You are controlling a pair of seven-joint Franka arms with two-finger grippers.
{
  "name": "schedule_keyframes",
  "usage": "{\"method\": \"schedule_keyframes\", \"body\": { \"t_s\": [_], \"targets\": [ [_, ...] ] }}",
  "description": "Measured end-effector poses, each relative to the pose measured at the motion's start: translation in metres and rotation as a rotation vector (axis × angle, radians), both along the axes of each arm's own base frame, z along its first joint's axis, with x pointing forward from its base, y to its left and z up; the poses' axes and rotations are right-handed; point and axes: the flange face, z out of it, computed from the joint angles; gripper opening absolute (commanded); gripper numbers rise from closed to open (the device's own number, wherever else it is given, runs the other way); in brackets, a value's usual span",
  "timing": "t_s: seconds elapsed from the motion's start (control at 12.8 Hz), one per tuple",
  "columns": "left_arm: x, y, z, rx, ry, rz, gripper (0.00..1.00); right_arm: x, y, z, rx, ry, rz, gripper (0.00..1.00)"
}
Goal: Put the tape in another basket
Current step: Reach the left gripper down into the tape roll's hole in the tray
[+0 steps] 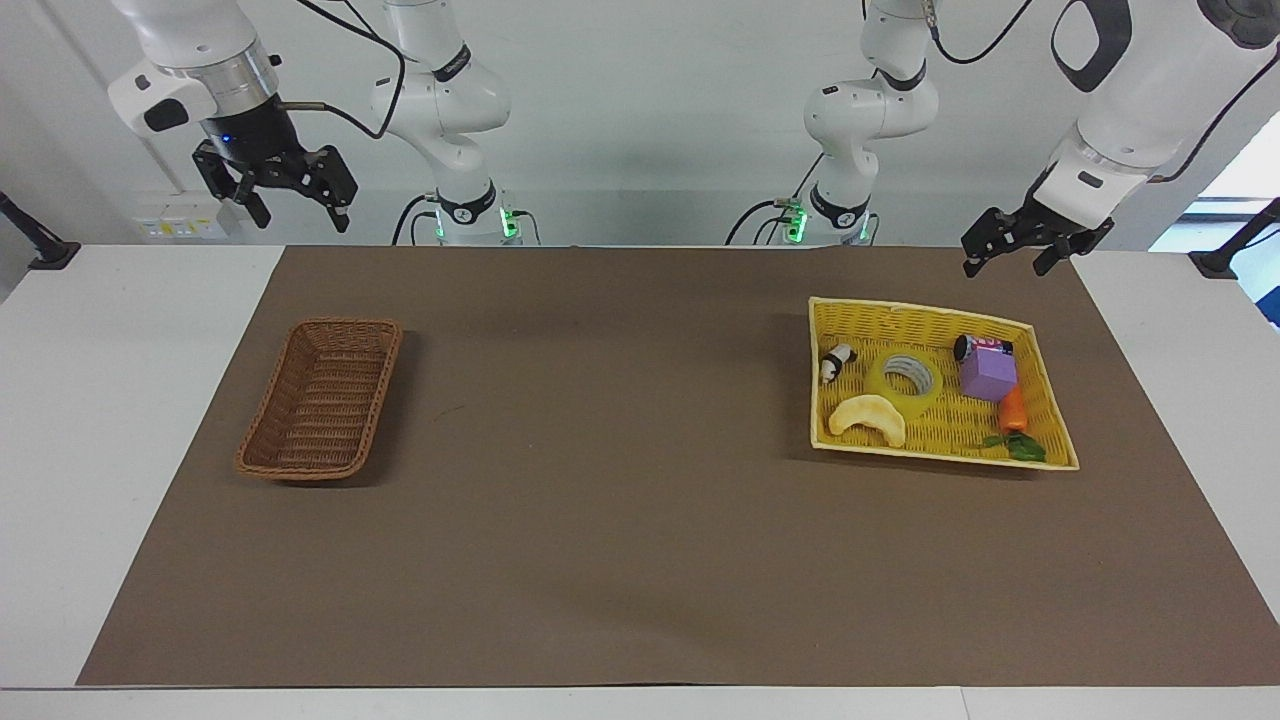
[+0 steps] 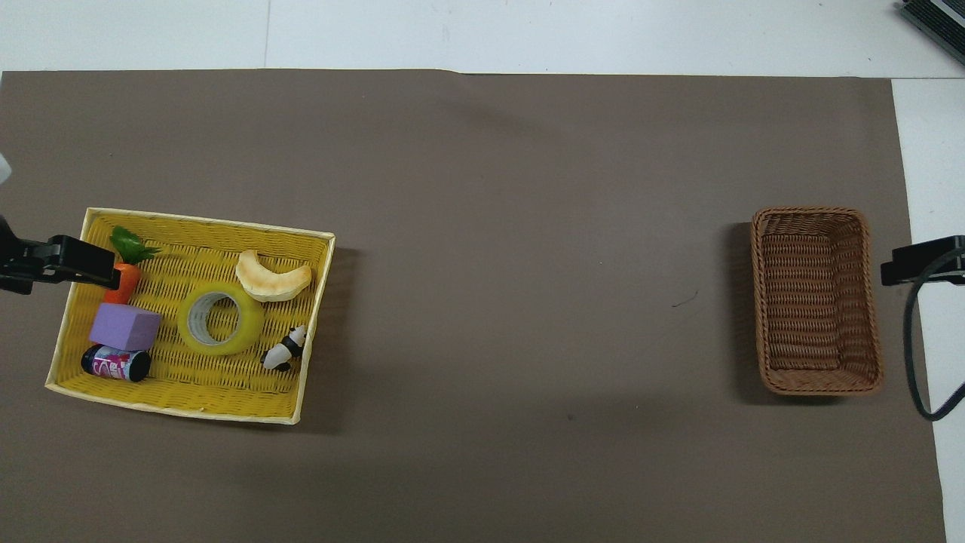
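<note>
Black metal fingers of the left gripper stand apart and hold nothing; the gripper hangs in the air over the edge of the flat bright yellow woven basket at the left arm's end of the surface. In the overhead view its tip covers the top of the orange toy carrot, but from the facing view I judge that it is high above and touches nothing. The right gripper is also raised, its fingers spread and empty, over the white surface beside the small narrow brown wicker basket; this arm seems to wait.

The thick ring-shaped roll of translucent yellow tape lies flat in the middle of the yellow basket, its grey-white core up. Around it are a pale curved crescent-shaped piece just beside it, a small black-and-white panda figure, a purple block with a dark little can touching it, and the carrot with its green leaves.

The brown wicker basket has nothing inside — it stands well apart from the yellow one, on the brown mat.

So, by my judgement, almost all of the task remains: the tape is not yet grasped, and the reach, the lift, the carry across the mat — perhaps with a handover — and the release are all left to do.
</note>
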Motion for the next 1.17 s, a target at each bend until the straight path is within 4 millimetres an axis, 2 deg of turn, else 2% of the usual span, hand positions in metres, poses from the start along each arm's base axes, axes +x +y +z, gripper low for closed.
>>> {"method": "schedule_keyframes", "body": {
  "t_s": [1.17],
  "targets": [
    [0.002, 0.003, -0.018, 0.0, 0.002, 0.007, 1.0, 0.0, 0.0, 0.0, 0.0, 0.001, 0.0, 1.0]
  ]
}}
